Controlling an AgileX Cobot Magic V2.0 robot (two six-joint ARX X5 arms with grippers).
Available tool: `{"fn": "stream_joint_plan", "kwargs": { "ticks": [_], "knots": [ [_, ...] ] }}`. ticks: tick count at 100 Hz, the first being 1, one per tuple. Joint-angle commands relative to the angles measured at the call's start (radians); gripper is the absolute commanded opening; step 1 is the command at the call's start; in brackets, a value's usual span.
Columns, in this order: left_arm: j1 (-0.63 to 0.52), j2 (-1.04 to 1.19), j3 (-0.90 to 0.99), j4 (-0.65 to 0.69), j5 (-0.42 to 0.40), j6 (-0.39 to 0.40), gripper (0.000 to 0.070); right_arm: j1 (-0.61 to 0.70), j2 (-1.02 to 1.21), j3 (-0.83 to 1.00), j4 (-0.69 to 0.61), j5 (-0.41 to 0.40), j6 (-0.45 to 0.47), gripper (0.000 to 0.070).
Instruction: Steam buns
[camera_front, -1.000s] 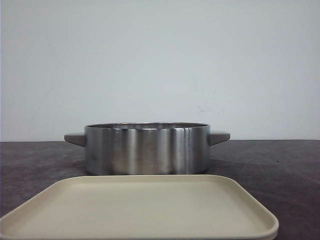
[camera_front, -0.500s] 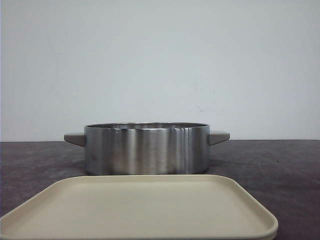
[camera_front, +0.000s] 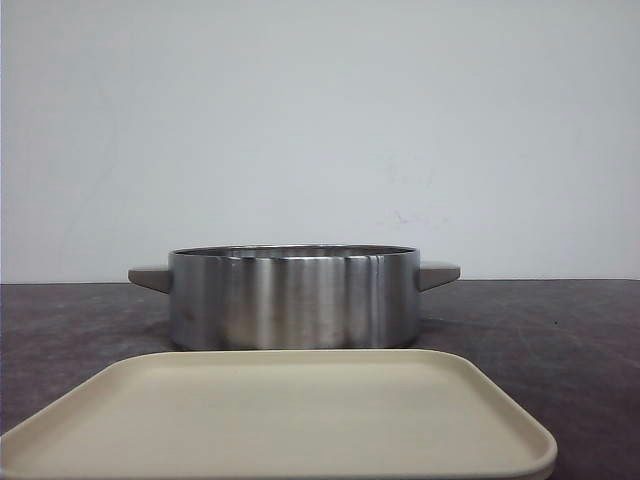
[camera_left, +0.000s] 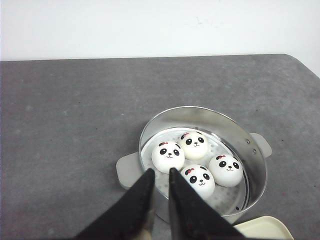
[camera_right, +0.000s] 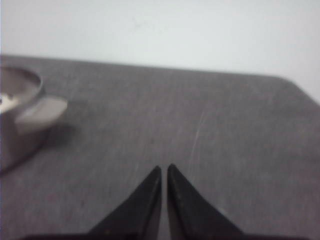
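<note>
Several white panda-faced buns lie inside a steel steamer pot (camera_left: 252, 172) on its perforated plate, among them one (camera_left: 168, 156), a second (camera_left: 194, 144) and a third (camera_left: 226, 169). In the left wrist view my left gripper (camera_left: 161, 171) hovers above the pot's near rim, beside one grey handle (camera_left: 128, 170). It is shut and holds nothing. My right gripper (camera_right: 164, 167) is also shut and empty, over bare table to the side of the pot (camera_right: 15, 130). In the front view only the pot's wall (camera_front: 293, 298) shows; the buns are hidden and neither gripper appears.
A beige tray (camera_front: 280, 420) lies in front of the pot, nearest the robot; its corner (camera_left: 262, 227) shows in the left wrist view. The dark grey table (camera_right: 200, 125) runs back to a white wall.
</note>
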Motion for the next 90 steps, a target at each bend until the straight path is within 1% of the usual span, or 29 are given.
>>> {"fn": "stream_joint_plan", "kwargs": {
  "ticks": [1,12,40,90],
  "knots": [
    [-0.004,0.003,0.013,0.013,-0.003,0.005,0.0,0.001,-0.008,-0.002,-0.043,0.0,-0.001,0.0014],
    [-0.004,0.003,0.013,0.013,-0.003,0.005,0.0,0.0,-0.008,-0.002,-0.042,0.002,-0.037,0.0014],
    [-0.004,0.003,0.013,0.013,-0.003,0.005,0.0,0.002,-0.008,-0.002,-0.022,0.0,-0.035,0.0014],
    [-0.004,0.003,0.013,0.012,-0.003,0.005,0.0,0.002,-0.008,-0.002,-0.023,0.001,-0.034,0.0014]
  ]
}}
